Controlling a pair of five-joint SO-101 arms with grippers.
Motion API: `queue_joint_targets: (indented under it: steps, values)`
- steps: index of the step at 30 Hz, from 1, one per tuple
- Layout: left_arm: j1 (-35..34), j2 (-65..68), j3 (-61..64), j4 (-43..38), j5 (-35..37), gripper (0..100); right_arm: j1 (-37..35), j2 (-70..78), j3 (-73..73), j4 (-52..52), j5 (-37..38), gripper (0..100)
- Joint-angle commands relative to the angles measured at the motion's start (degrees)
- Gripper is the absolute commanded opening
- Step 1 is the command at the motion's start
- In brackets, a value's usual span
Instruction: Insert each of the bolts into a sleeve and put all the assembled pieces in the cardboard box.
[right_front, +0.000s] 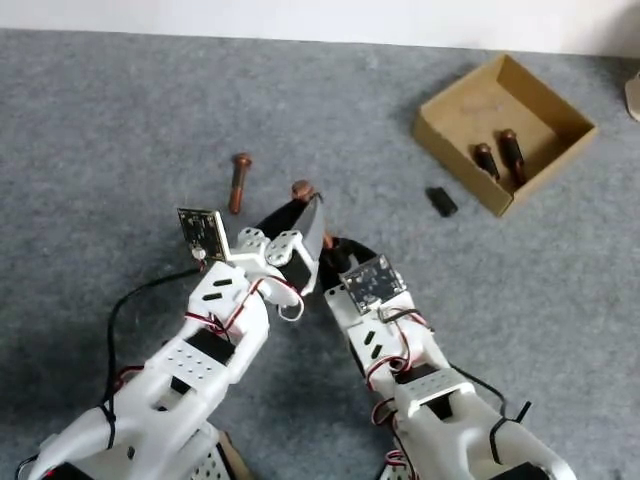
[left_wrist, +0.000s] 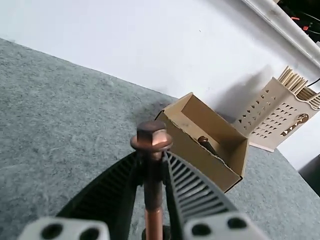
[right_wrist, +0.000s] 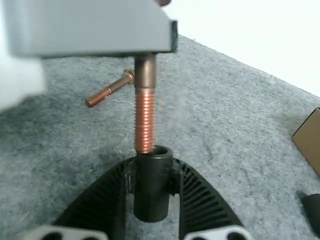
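Closest to the right wrist camera, the right gripper (right_wrist: 152, 169) is clamped on a black sleeve (right_wrist: 151, 200), which it holds upright with the open mouth facing up. The threaded tip of a copper bolt (right_wrist: 145, 120) stands at that mouth, either touching it or just inside; I cannot tell which. The bolt hangs from the left gripper (left_wrist: 152, 161), which pinches the shank just under the hex head.

The step in hand is the insertion, and it looks barely begun. To do it well, line the shank up with the bore and lower it straight while the sleeve is held steady. Any tilt would likely catch the threads on the rim.

Beyond the grippers, on the grey carpet (right_front: 120, 150), lies a loose bolt (right_front: 239, 182). Farther right, a loose sleeve (right_front: 441, 201) sits just beside the cardboard box (right_front: 450, 160), which holds two assembled pieces (right_front: 513, 155).

From above, the arms cover the joint, so alignment is best read in the right wrist view. The left wrist view adds the grip under the head and a perforated beige rack (left_wrist: 280, 112) behind the box.
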Motion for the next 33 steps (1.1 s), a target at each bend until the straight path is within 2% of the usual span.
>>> queue_joint_targets:
  steps: [1, 4, 9, 33]
  values:
    - [0.75, 0.04, -1.89, -0.18, -0.18, 1, 0.4, -1.8, 5.05, -0.22, -0.35, 0.5]
    - [0.75, 0.04, -1.89, -0.18, -0.18, 1, 0.4, -1.8, 4.97, -0.4, -0.26, 0.5]
    - [0.66, -0.04, -1.89, -0.18, -0.26, 1, 0.4, -1.71, 5.41, -7.08, -0.44, 0.5]
    - [-0.84, -0.48, -3.91, -0.18, 0.18, 1, -1.71, -1.1, 5.41, -6.99, -0.35, 0.5]
